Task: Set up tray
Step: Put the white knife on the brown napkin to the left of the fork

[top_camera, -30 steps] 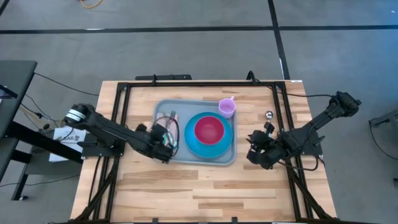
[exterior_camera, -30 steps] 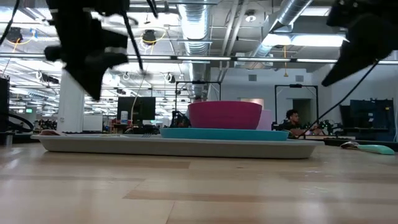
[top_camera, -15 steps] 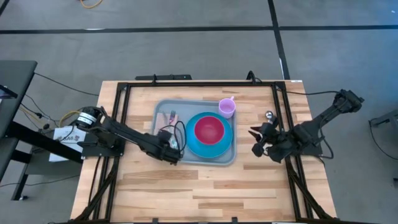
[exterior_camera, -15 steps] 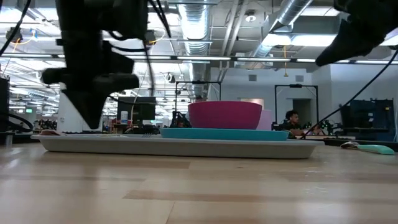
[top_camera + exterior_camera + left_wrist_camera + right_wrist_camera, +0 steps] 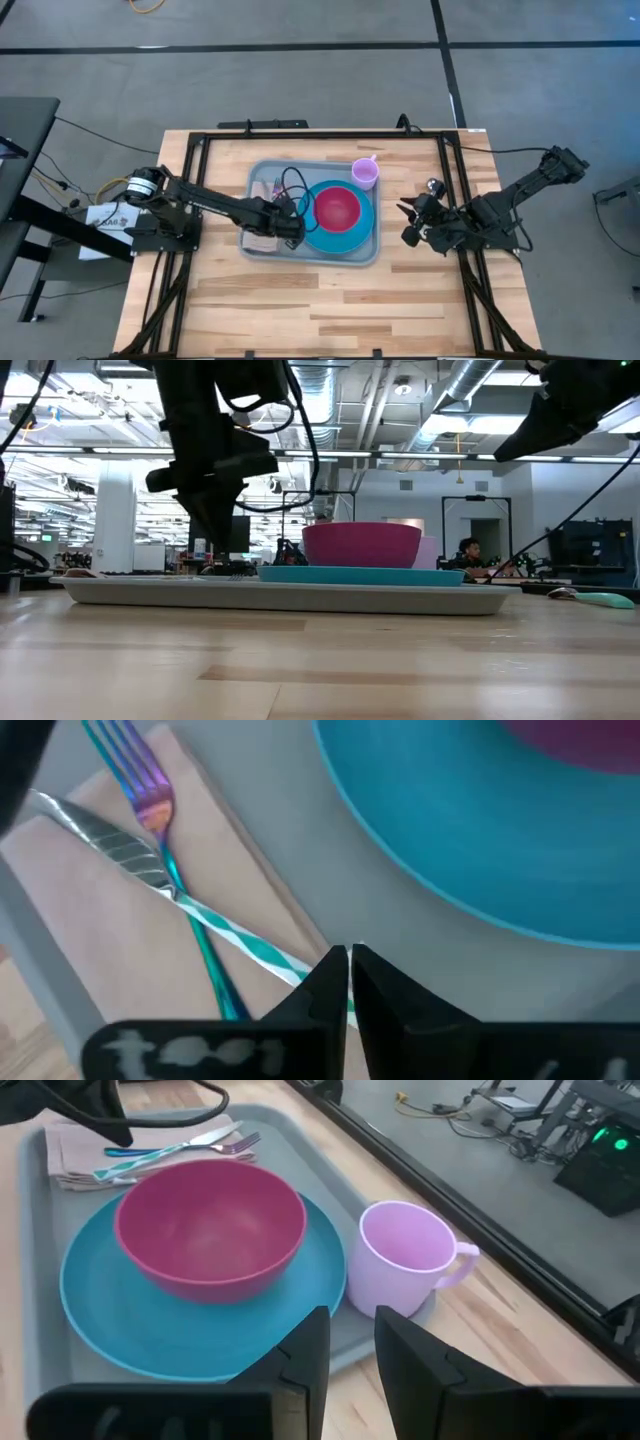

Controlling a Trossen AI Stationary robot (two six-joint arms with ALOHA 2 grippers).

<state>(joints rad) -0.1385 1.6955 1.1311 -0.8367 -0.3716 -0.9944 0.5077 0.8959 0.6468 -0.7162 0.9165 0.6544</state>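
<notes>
My tray [image 5: 262, 172] looks almost set with plate [image 5: 345, 238], bowl [image 5: 337, 208], cup [image 5: 365, 173], napkin [image 5: 120, 950], fork [image 5: 150, 805] and knife [image 5: 110, 845], my left gripper [image 5: 348, 958] is pinched closed over it, and my right gripper [image 5: 350, 1335] waits slightly apart beside the tray.

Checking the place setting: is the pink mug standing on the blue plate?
No: the pink mug stands on the tray beside the blue plate.

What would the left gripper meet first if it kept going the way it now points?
Probably the tray floor: the left gripper, fingers shut, points down at bare grey tray between the napkin with its cutlery and the blue plate. Depth is unclear.
</notes>
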